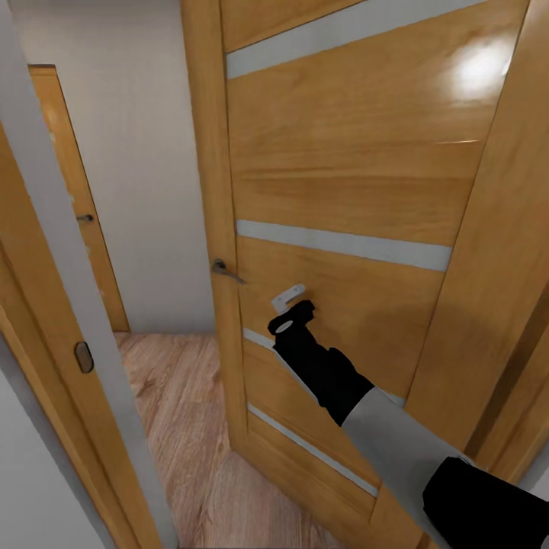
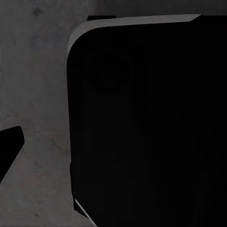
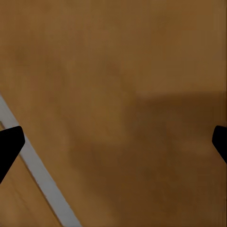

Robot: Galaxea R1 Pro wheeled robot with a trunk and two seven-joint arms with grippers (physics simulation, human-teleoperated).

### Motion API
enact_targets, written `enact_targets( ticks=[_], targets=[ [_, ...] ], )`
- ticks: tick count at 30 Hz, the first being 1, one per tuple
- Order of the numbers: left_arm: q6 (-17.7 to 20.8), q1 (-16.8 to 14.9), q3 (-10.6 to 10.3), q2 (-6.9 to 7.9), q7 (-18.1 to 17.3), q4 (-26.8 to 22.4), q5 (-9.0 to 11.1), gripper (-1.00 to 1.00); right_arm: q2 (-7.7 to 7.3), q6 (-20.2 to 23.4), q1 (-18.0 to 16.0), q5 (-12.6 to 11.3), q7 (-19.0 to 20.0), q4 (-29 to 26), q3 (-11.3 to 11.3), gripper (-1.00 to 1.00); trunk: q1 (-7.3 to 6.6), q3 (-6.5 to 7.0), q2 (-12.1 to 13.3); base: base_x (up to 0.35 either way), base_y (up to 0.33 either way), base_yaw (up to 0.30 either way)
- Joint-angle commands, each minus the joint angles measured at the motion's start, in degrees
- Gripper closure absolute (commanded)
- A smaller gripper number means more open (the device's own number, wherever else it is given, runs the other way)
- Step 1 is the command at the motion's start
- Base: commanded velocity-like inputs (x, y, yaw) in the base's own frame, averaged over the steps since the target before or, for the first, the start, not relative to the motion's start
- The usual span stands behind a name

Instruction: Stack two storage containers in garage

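The two storage containers are out of view. My right arm reaches forward to an orange-brown wooden door (image 1: 343, 152) that stands partly open. My right gripper (image 1: 293, 303) is right at the door's face, just right of and below its metal handle (image 1: 226, 269). In the right wrist view the right gripper (image 3: 113, 142) is open, with the door panel (image 3: 118, 71) close in front and nothing between its black fingertips (image 3: 9, 146). The left wrist view looks down at dark grey concrete floor (image 2: 38, 94), with one black fingertip (image 2: 9, 146) at the frame's edge.
The gap left of the door opens onto light wood-plank flooring (image 1: 183, 427) and a white wall (image 1: 145, 152). A second wooden door (image 1: 76, 198) stands at the back left. A door frame (image 1: 46, 267) runs close on my left. A black part of my body (image 2: 151, 132) shows beside the left gripper.
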Motion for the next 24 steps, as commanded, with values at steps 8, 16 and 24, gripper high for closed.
enact_targets(
  ticks=[8, 16, 24],
  targets=[
    [-0.15, 0.00, 0.03, 0.00, 0.01, -0.02, 0.03, -1.00, 0.00, 0.28, -0.06, -0.28, -0.61, -0.35, 0.18, -1.00, 0.00, -0.06, -0.02, 0.006, 0.000, 0.000],
    [-0.15, 0.00, 0.07, 0.00, 0.01, -0.02, 0.03, -1.00, 0.00, 1.12, -0.01, -0.48, 0.06, -5.87, 0.53, -1.00, 0.00, -0.06, -0.02, 0.000, 0.000, 0.000],
    [-0.15, 0.00, 0.11, 0.00, 0.01, -0.02, 0.03, -1.00, 0.00, 1.47, 0.02, -0.65, 1.36, -7.65, 2.69, -1.00, 0.00, -0.06, -0.02, 0.000, 0.000, 0.000]
  ],
)
